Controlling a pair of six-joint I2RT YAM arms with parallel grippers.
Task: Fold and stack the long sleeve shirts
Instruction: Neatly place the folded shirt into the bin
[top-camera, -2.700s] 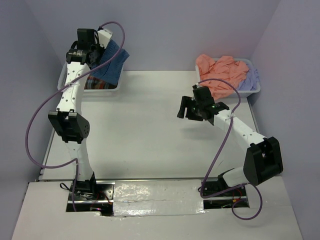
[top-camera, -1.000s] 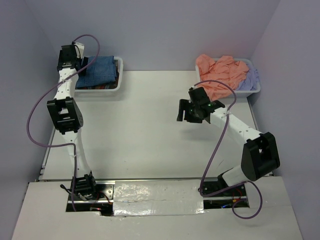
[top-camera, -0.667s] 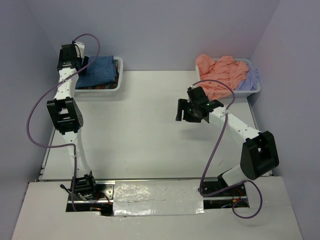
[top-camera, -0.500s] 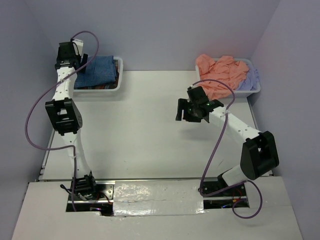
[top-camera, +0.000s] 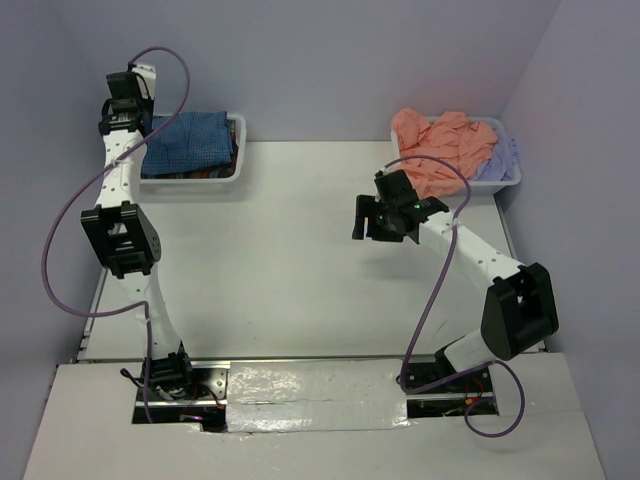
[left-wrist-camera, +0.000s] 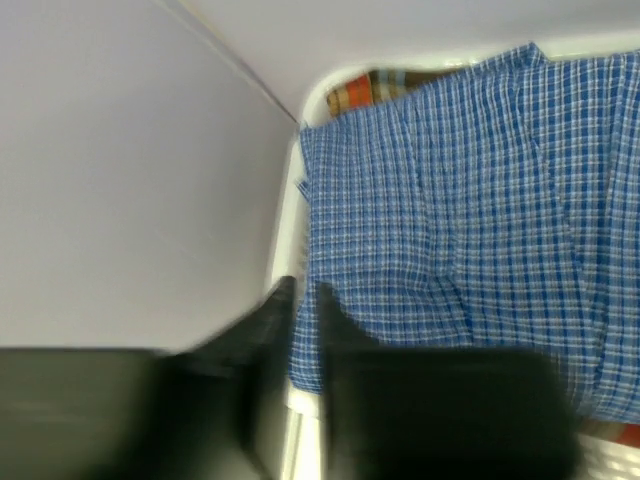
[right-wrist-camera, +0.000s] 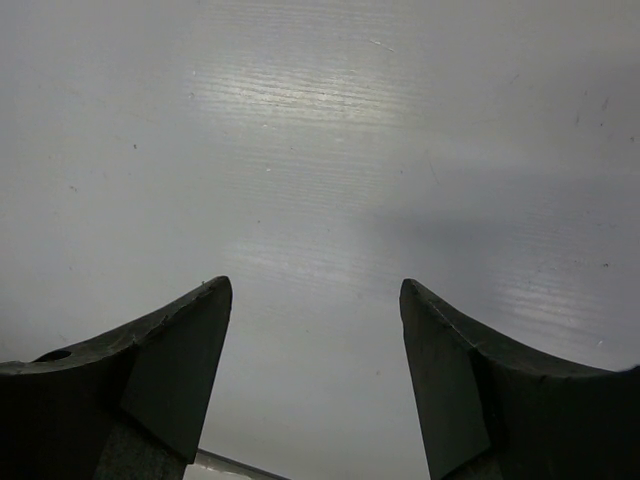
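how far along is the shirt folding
Done: blue checked shirt folded atop the plaid shirt in the left tray. In hand: nothing; left gripper shut by that tray, right gripper open over the table. Left: salmon shirt and lavender shirt, heaped in the right tray.

top view overlooks table (top-camera: 300, 260), left wrist near tray (left-wrist-camera: 284, 210), right near table

Right claw (right-wrist-camera: 313, 283) gapes; left claw (left-wrist-camera: 303, 286) seemingly closed.
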